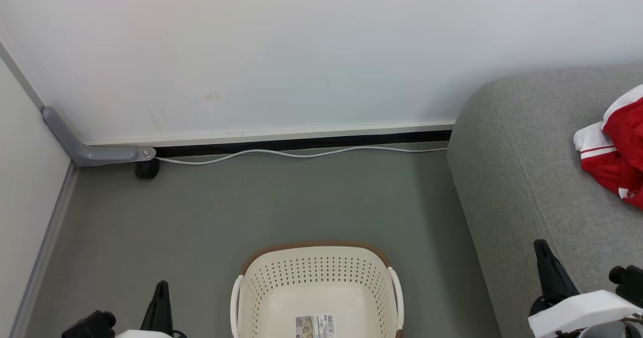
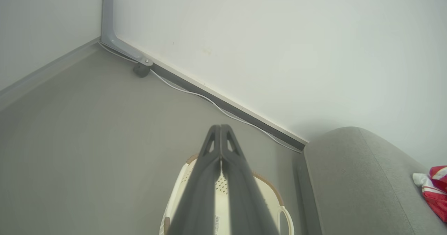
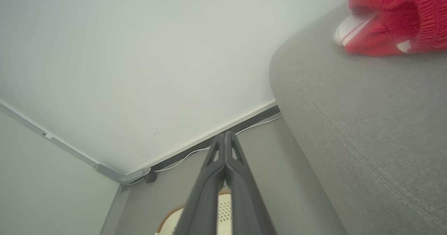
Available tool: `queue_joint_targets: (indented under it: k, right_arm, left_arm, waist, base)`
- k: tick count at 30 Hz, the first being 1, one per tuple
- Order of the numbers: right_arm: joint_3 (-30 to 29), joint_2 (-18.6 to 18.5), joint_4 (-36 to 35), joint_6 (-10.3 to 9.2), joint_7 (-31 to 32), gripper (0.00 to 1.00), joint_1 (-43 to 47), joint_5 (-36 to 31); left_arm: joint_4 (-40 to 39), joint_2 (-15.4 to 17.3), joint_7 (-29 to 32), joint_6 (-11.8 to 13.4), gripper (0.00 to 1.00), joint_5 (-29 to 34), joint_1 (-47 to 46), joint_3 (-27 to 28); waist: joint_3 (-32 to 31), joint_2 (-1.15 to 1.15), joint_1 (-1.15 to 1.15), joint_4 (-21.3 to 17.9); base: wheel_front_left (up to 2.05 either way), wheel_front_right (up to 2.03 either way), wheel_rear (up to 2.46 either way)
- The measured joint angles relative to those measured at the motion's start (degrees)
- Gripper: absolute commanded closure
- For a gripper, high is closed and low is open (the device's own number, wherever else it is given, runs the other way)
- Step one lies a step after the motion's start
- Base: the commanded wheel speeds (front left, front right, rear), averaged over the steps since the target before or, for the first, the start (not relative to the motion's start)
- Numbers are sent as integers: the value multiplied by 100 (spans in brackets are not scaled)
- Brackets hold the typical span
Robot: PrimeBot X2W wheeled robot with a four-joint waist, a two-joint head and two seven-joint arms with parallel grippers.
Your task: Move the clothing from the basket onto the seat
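Observation:
The red clothing (image 1: 617, 152) with white striped cuffs lies bunched on the grey seat (image 1: 522, 177) at the right edge; it also shows in the wrist views (image 2: 434, 193) (image 3: 387, 22). The cream basket (image 1: 316, 288) stands on the floor at the bottom centre, and the part of its inside that I can see holds just a barcode sticker. My left gripper (image 2: 220, 126) is shut with nothing in it, low to the left of the basket (image 1: 162, 284). My right gripper (image 3: 225, 133) is shut and holds nothing, over the seat's front edge (image 1: 541, 245).
A white wall runs behind with a dark skirting gap. A white cable (image 1: 301, 153) lies along the wall's foot. A grey bracket (image 1: 85, 149) and a dark foot (image 1: 147, 170) sit in the left corner. Grey floor (image 1: 261, 202) stretches between basket and wall.

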Motion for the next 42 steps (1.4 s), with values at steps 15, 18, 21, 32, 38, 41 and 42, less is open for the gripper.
queue_joint_targets:
  k: [15,18,21,32,38,41,42]
  right_arm:
    - [-215,113,-57,-1,247,100,-4,822]
    - [-270,143,-67,-1,289,100,-5,995]
    - [-324,158,-81,-1,350,100,-6,1154]
    - [-482,245,-120,-1,522,100,-9,1758]
    - [-556,289,-155,-2,603,100,-10,2075]
    - [-589,328,-183,-2,649,100,-12,2241]
    - [-608,341,-192,-2,679,100,-13,2292]
  left_arm:
    - [-107,3,249,-71,100,-928,-29,65]
    - [-119,3,300,-93,100,-1114,-58,75]
    - [-138,3,352,-108,100,-1302,-108,83]
    - [-219,7,510,-174,100,-1979,-138,132]
    - [-267,10,639,-235,100,-2361,-149,153]
    - [-288,10,684,-250,100,-2549,-196,164]
    - [-294,11,703,-252,100,-2599,-222,166]
  waist:
    - [3,0,-1,26]
    - [4,0,0,32]
    - [4,0,-1,37]
    - [7,0,-1,56]
    - [8,0,-1,67]
    - [8,0,-1,72]
    - [9,0,-1,74]
  base:
    - [0,0,0]
    - [0,0,0]
    - [0,0,0]
    - [0,0,0]
    - [0,0,0]
    - [0,0,0]
    - [0,0,0]
